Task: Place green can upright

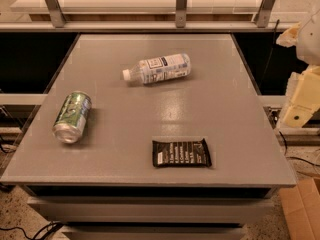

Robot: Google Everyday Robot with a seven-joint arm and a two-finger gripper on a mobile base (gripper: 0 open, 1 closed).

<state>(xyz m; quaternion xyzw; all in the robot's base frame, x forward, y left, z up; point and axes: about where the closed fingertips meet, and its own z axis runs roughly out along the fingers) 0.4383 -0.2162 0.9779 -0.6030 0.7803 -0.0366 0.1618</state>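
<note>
No legible print on bottle point(157, 68), wrapper point(181, 153) or green can point(73, 116); tool point(299, 104) at far right.

A clear plastic bottle point(159, 68) with a white label is lying on its side at the far middle of the grey table point(225, 119), its cap pointing left. A black snack packet point(181, 153) is lying flat near the front edge. A cardboard box point(302, 209) is sitting on the floor, near right.
</note>
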